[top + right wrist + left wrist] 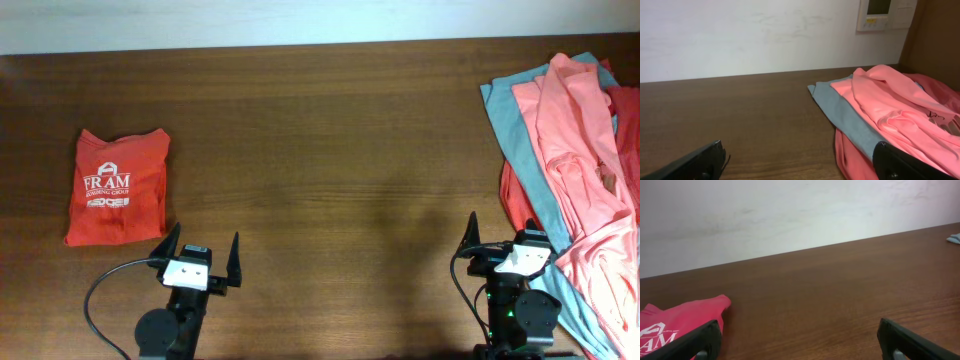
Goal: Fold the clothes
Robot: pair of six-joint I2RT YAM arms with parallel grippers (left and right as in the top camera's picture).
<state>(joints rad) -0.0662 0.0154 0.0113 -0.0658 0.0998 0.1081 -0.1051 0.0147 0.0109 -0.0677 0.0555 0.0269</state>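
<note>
Orange-red T-shirt (116, 188): folded, set at bench (330, 150) left.
Pile (575, 170): salmon-pink, teal-grey shirts, not yet folded.
Left hand (203, 248), right hand (510, 242): spread, empty.

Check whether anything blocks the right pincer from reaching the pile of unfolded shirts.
Nothing visible does. The open right pincer sits at the near edge of the shirt pile, with the shirts ahead and to its right; the folded red shirt lies far off to the left.
</note>
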